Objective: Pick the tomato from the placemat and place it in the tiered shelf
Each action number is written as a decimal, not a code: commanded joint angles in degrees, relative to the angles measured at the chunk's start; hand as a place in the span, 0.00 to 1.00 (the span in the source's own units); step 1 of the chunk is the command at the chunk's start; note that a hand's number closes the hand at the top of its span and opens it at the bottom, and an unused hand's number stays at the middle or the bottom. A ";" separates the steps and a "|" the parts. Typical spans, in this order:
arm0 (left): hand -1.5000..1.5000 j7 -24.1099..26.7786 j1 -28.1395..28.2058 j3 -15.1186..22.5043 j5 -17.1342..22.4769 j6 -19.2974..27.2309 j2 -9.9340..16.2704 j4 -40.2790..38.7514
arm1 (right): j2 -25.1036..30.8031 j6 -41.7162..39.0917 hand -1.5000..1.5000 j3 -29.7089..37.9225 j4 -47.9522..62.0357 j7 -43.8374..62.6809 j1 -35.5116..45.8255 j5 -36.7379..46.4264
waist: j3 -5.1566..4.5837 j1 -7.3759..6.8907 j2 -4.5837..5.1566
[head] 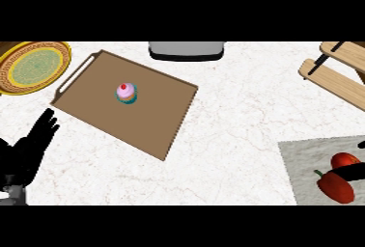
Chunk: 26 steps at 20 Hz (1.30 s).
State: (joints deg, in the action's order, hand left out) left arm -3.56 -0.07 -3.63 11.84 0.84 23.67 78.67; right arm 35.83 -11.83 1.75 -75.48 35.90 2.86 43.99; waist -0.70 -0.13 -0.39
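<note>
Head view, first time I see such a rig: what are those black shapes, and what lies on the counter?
The camera looks steeply down from a humanoid robot's head. The black shape at lower left is its left hand, open and resting. At the right edge, dark fingers of the right hand cross a red tomato on a grey placemat; whether they grip it is unclear. Also there: a brown tray carrying a cupcake, a patterned plate, a grey appliance, and the wooden tiered shelf.

The left hand (32, 144) rests open at the lower left edge, fingers straight and pointing up, while only dark fingers (349, 171) of the right hand show at the right edge.
</note>
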 commanded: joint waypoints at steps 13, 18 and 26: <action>0.50 -2.45 0.82 -2.05 -1.87 -1.64 -1.98 4.36 | -1.98 3.62 1.00 -0.91 -0.13 -4.75 3.97 9.41 | 0.72 -0.36 0.38; 0.50 -0.75 -0.85 -1.58 -3.00 -0.98 -2.91 0.55 | -8.02 1.60 1.00 -4.06 -1.58 -7.56 15.79 5.12 | 0.68 -1.34 0.70; 0.50 -3.57 1.54 -2.82 -3.35 -1.75 -2.96 3.68 | -7.72 1.04 1.00 1.08 -10.98 -5.85 16.97 3.37 | 0.68 0.26 0.24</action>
State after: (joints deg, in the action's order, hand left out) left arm -6.33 0.84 -5.84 8.69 -0.75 20.97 82.02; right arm 28.25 -9.61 0.99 -80.33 28.93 20.02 48.78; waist -0.02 -0.36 -0.05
